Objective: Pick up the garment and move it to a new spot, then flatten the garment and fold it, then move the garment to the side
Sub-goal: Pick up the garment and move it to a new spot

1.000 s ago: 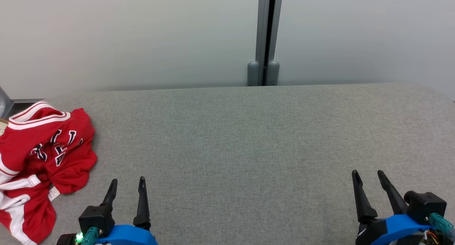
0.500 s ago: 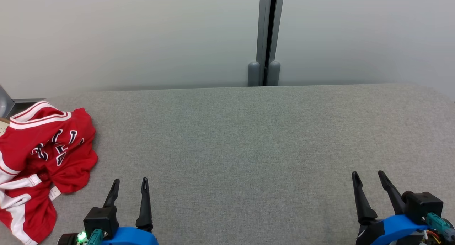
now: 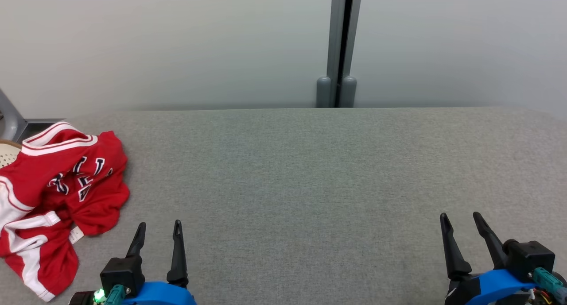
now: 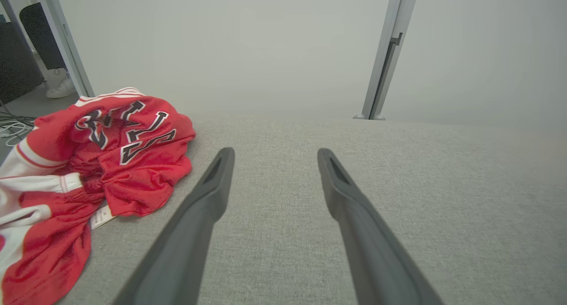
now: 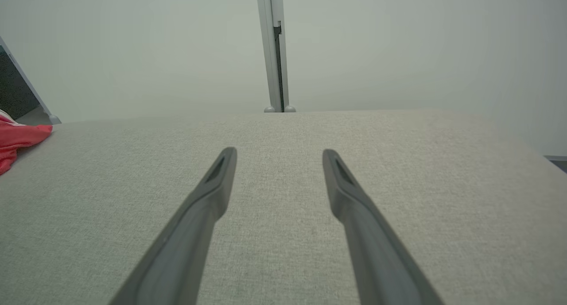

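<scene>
Turning leftward toward the crumpled red shirt (image 3: 66, 181) lying at nine o'clock on the grey worktop (image 3: 310, 185), keeping both pairs of jaws spread open and empty, readying the pickup.

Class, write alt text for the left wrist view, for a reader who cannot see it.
A crumpled red and white garment lies at the view's left on a grey table, clear of the open left claw, whose two dark fingers point toward a pale wall with a grey post.
</scene>
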